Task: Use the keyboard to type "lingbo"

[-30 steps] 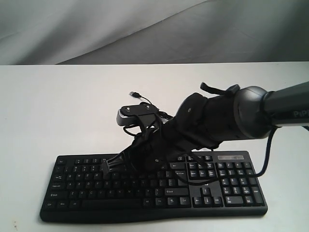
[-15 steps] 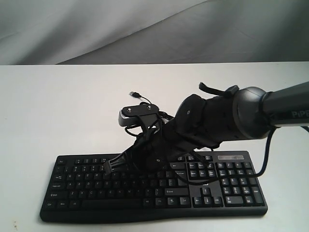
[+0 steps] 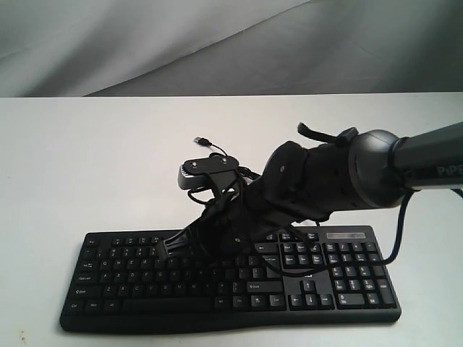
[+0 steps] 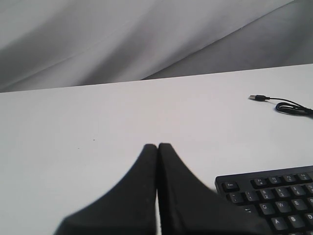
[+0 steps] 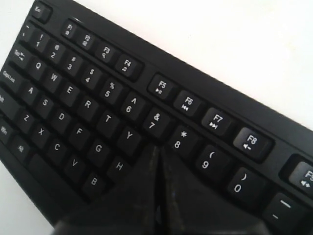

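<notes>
Exterior view: white table (image 3: 87,159) holds a black keyboard (image 3: 130,278), low in frame; stiff, flat, probably light, so press keys from above, no gripping. The right claw (image 3: 163,248), pressed together, points at upper letter rows; left claw (image 4: 157,146) likewise, aside.

The keyboard (image 3: 347,278) looks like matt black plastic. The desk (image 3: 87,159) is smooth, matt white. Behind it, the grey cloth (image 3: 145,43) is softly creased.
</notes>
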{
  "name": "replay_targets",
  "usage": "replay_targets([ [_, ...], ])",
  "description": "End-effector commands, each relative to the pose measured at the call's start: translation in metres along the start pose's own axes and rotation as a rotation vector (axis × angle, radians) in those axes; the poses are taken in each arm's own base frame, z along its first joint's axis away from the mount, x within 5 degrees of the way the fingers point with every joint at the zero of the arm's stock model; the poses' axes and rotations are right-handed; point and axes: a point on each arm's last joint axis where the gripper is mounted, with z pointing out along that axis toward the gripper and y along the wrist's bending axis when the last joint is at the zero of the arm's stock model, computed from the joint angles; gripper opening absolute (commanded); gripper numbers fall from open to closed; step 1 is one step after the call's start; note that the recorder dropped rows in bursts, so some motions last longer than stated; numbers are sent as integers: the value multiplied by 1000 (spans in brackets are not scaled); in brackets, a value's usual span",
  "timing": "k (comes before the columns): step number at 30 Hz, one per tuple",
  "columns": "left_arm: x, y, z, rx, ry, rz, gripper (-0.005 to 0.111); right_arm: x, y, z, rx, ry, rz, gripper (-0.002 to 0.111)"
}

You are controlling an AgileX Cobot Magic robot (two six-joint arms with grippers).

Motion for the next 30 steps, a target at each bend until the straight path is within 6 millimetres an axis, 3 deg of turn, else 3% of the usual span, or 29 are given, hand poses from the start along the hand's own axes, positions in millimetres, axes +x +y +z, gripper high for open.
replay_targets([
  [1,1,0,0,1,-3,-12,1,-2,0,-1,18,-3,-7,0],
  [17,1,0,0,1,-3,-12,1,-2,-1,-1,26,-11,-9,0],
  [22,1,0,0,1,-3,-12,1,4,-5,10,29,31,12,0],
  [30,1,0,0,1,-3,-12,1,0,-2,2,22,7,1,0],
])
